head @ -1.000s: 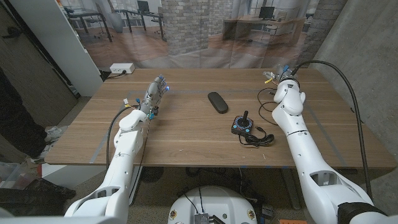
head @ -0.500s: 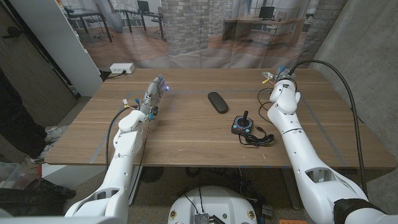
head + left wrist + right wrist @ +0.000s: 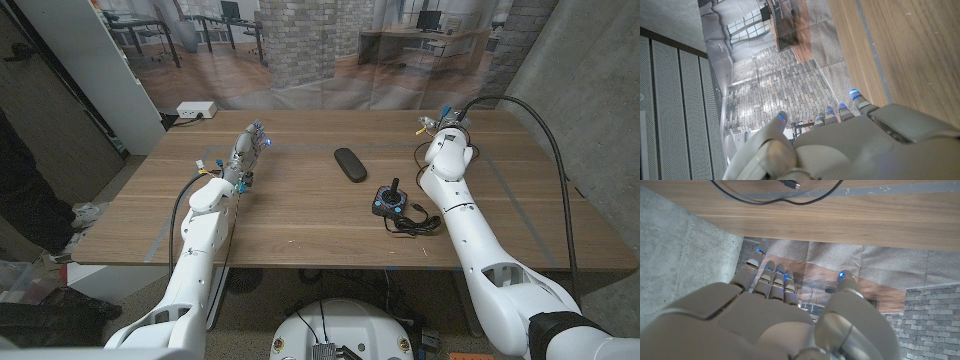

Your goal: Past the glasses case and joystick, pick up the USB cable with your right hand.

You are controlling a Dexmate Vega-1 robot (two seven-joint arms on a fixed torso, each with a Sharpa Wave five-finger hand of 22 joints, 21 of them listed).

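My right hand (image 3: 441, 123) hovers over the table's far right corner, fingers spread and holding nothing; its back (image 3: 775, 315) shows in the right wrist view. The USB cable (image 3: 765, 199) is a thin black loop on the wood under my right wrist, its plug (image 3: 790, 185) lying free. The black glasses case (image 3: 349, 163) lies mid-table. The black joystick (image 3: 391, 199) stands nearer, its own cord (image 3: 420, 223) bunched beside it. My left hand (image 3: 250, 143) stays at the far left, fingers extended and holding nothing (image 3: 850, 145).
A thick black cable (image 3: 545, 112) arches from my right wrist off the table's right side. A white box (image 3: 196, 109) lies on the table's far left corner. A person in dark clothes (image 3: 20, 180) stands at the left edge.
My right hand and forearm have shifted left along the table's far edge. The left arm, case and joystick have not moved.
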